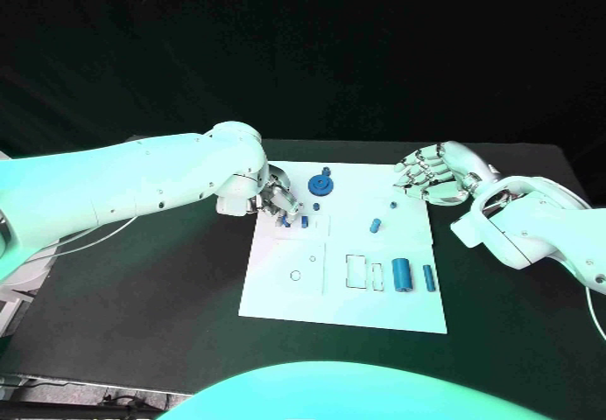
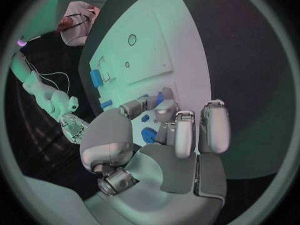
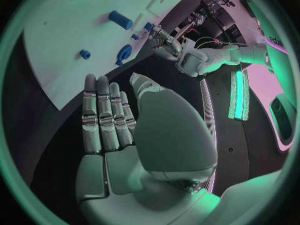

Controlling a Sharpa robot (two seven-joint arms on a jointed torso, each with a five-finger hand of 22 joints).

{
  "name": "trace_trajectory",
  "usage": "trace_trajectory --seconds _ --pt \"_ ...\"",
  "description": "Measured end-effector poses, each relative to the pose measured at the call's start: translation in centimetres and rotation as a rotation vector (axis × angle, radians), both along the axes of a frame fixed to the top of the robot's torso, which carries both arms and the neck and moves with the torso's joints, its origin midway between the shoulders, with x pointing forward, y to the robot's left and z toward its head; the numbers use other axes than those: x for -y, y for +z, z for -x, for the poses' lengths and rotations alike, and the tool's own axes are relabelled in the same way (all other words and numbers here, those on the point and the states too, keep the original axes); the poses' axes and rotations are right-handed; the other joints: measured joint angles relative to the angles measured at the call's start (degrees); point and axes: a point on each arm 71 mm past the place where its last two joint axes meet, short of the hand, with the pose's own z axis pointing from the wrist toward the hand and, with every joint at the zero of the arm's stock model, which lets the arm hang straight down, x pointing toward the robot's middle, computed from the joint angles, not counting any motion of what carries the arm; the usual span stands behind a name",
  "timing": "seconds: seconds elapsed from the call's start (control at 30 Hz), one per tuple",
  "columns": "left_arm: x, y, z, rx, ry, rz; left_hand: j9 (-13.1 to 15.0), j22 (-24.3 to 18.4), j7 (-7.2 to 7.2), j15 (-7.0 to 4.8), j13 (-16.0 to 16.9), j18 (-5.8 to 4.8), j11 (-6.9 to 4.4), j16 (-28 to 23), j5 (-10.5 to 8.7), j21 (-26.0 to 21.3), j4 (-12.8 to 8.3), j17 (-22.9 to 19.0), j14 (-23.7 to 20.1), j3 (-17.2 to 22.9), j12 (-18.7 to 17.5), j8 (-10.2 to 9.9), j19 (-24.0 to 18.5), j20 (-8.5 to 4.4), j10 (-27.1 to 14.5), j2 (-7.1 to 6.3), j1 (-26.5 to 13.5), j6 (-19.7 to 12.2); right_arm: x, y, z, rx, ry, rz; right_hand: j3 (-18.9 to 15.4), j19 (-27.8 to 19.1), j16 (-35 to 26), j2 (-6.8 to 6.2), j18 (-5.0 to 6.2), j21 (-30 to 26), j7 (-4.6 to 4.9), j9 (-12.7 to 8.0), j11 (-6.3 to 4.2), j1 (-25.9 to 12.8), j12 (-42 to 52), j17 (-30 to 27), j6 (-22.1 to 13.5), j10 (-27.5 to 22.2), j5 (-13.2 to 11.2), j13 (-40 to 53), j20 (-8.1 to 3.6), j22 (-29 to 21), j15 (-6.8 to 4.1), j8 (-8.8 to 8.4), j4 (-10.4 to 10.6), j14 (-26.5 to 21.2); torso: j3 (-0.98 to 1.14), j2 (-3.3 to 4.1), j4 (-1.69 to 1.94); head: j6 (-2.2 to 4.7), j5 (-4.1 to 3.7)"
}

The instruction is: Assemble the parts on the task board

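Observation:
The white task board (image 1: 348,262) lies in the middle of the table. My left hand (image 1: 271,203) reaches down onto its far left part, and thumb and a finger pinch a small blue part (image 2: 165,95). Just beyond the hand lies a round blue part (image 1: 322,185), also seen from the right wrist (image 3: 124,55). A short blue peg (image 1: 375,225) lies mid-board. A blue cylinder (image 1: 402,274) and a slim blue bar (image 1: 429,277) sit at the near right. My right hand (image 1: 436,173) hovers at the board's far right corner, fingers (image 3: 106,117) apart and holding nothing.
Empty outlined slots (image 1: 360,271) and a small ring mark (image 1: 296,275) show on the board's near half. Black table (image 1: 139,297) surrounds the board. A white cable (image 1: 88,241) runs under my left arm.

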Motion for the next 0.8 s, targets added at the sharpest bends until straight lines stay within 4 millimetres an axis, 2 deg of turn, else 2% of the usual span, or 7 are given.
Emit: trace_trajectory --seconds 0.37,0.47,0.8 --pt "0.09 -0.09 -0.08 0.003 0.015 0.002 0.42 0.0 -0.2 0.0 0.63 0.0 -0.23 0.0 0.0 0.0 -0.12 -0.01 0.0 0.01 0.23 0.02 0.0 0.0 0.39 0.42 -0.42 0.42 0.04 0.0 0.02 -0.001 0.0 0.0 0.0 0.0 0.0 0.0 0.01 0.0 0.0 0.0 0.0 0.0 0.0 0.0 0.0 0.0 0.0 0.0 0.0 0.0 0.0 0.0 0.0 0.0 -0.02 0.01 -0.03 -0.09 -0.13" --pt "0.16 -0.1 -0.12 0.004 0.018 0.002 0.4 0.0 -0.24 0.01 0.73 0.0 -0.21 0.0 0.0 0.0 -1.12 -0.01 0.0 0.86 0.23 0.02 0.0 0.0 0.41 0.56 -0.56 0.65 0.05 0.0 0.03 -0.001 0.0 0.0 0.16 0.0 0.0 0.0 0.0 0.0 0.0 0.0 0.0 0.0 0.0 0.01 0.0 0.0 0.23 -0.1 0.0 -0.08 0.0 0.0 -0.16 0.0 -0.01 0.01 -0.04 -0.09 -0.14" --pt "0.26 -0.15 -0.23 -0.001 0.023 -0.002 0.49 0.0 -0.24 0.01 0.88 0.01 -0.27 0.0 -0.54 0.0 -1.13 -0.01 0.01 0.86 0.24 0.02 0.0 0.0 0.72 0.85 -0.85 0.85 0.05 0.01 0.09 -0.001 0.001 0.0 0.31 0.0 -0.21 0.0 0.0 0.0 0.0 0.0 0.0 0.0 0.0 0.01 0.0 0.0 0.23 -0.17 0.0 -0.08 0.0 0.0 0.0 0.0 0.03 0.01 -0.05 -0.13 -0.22"
